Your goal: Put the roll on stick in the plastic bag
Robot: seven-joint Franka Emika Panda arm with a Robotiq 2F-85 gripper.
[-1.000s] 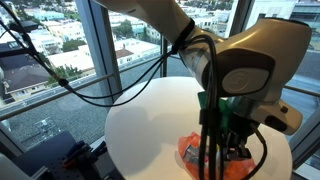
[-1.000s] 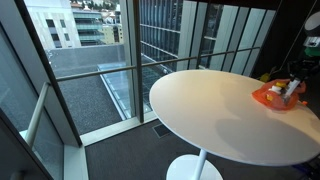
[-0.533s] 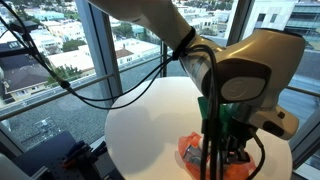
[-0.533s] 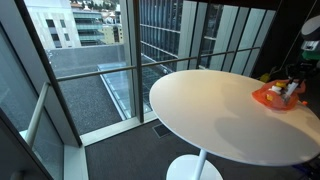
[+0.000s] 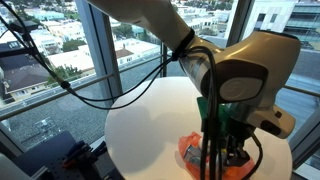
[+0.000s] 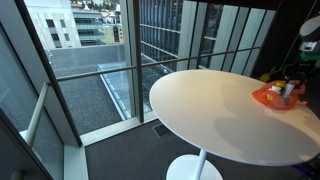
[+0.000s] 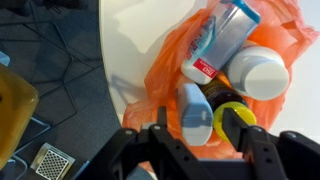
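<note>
Your white round table (image 6: 200, 110) looks as it did a second ago. The arm (image 5: 250, 70) has lowered slightly above it and then held. The plastic bag (image 7: 165, 75) rests unmoved near the table's 3 o'clock edge in an exterior view. The gripper (image 7: 202, 135) is released, its jaws spread wider than the roll on stick (image 7: 195, 112). The stick lies at the bag's 6 o'clock side, just beside a yellow bottle (image 7: 230, 112). You've likely made the drop, so retreat.

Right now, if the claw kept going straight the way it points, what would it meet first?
Probably the roll on stick, lying on the plastic bag just ahead of the open claw; depth is unclear.
</note>
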